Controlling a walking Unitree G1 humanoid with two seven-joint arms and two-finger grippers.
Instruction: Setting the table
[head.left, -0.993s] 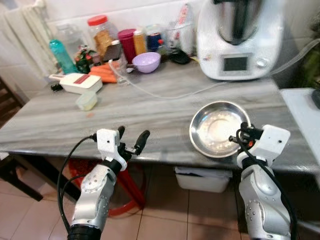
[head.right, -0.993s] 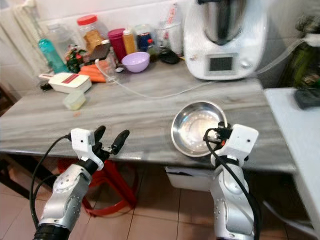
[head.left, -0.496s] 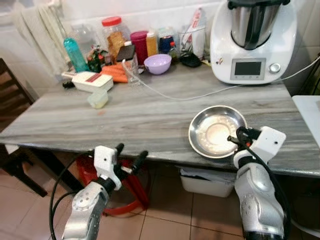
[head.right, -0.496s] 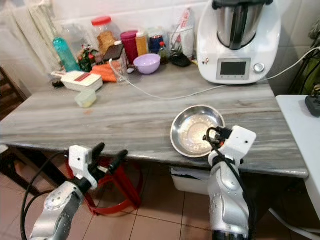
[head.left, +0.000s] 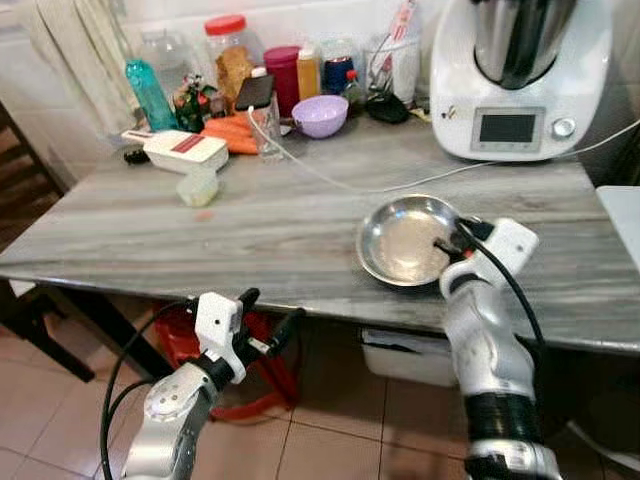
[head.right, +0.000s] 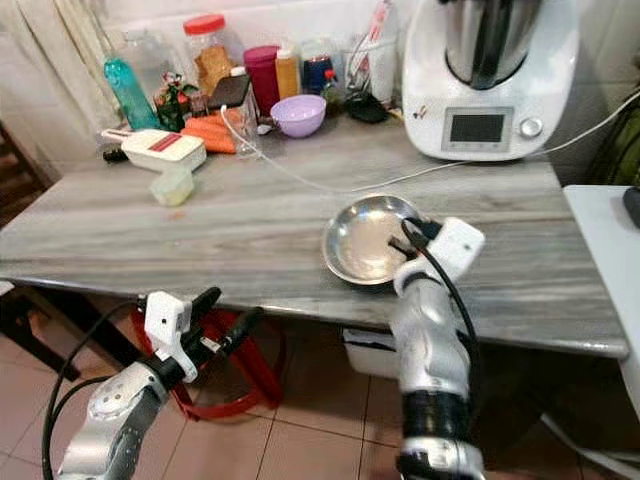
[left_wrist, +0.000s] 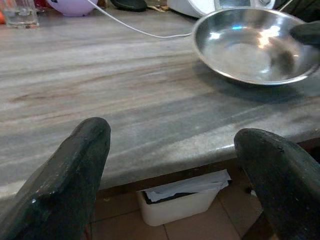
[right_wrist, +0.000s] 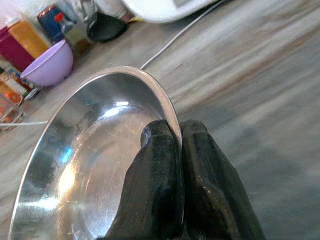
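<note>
A shiny steel bowl (head.left: 400, 240) sits near the front edge of the grey marble table (head.left: 200, 240). My right gripper (head.left: 448, 240) is shut on the bowl's right rim; in the right wrist view its fingers (right_wrist: 160, 165) pinch the rim (right_wrist: 165, 100), one inside the bowl and one outside. My left gripper (head.left: 268, 318) is open with nothing between its fingers, just above and in front of the table's front edge. In the left wrist view the bowl (left_wrist: 250, 45) lies ahead, off to one side of the open fingers (left_wrist: 75, 170).
A white food processor (head.left: 515, 80) stands at the back right, its cable (head.left: 330, 180) trailing across the table. A purple bowl (head.left: 320, 115), jars, a teal bottle (head.left: 148, 92), a white slicer (head.left: 175, 150) and a small container (head.left: 198, 187) crowd the back left. Below are a red stool (head.left: 250, 345) and a white bin (head.left: 410, 355).
The camera has shifted. My right gripper has carried the bowl leftward along the table, still holding its rim. The left gripper has dropped to just above table-edge height.
</note>
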